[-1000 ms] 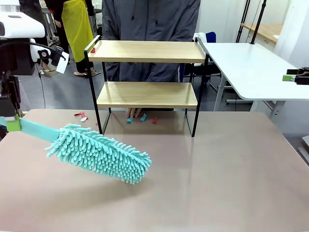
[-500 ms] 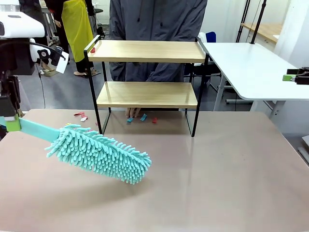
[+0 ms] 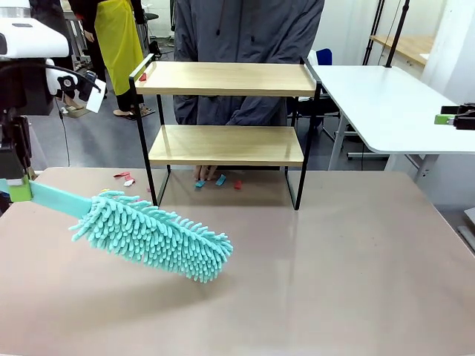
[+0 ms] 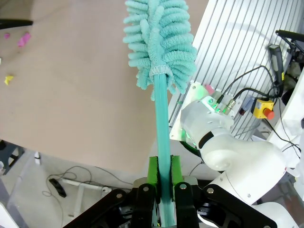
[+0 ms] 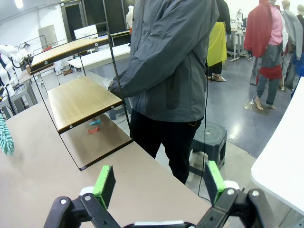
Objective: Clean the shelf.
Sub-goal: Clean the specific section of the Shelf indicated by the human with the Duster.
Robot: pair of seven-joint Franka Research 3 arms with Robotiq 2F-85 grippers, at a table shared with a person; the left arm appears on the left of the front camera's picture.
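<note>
Duster held high at the table's left by the left gripper; shelf set at the far middle of the table.

Left gripper (image 3: 20, 190) is pointed down at the left edge and clamped on the teal handle of the duster (image 3: 152, 236), with a green pad pressed on either side of it. The fluffy head is angled down to the right, high over the table (image 3: 349, 267) and well apart from the shelf (image 3: 223, 79). Right gripper (image 5: 156, 183) is parked at the far right, jaws spread wide with nothing between them. A small red piece (image 3: 143, 76) is seen at the top board's left end. Coloured scraps (image 3: 220, 180) are scattered on the table under the lower board, with a person's hand (image 3: 206, 172) beside them.
</note>
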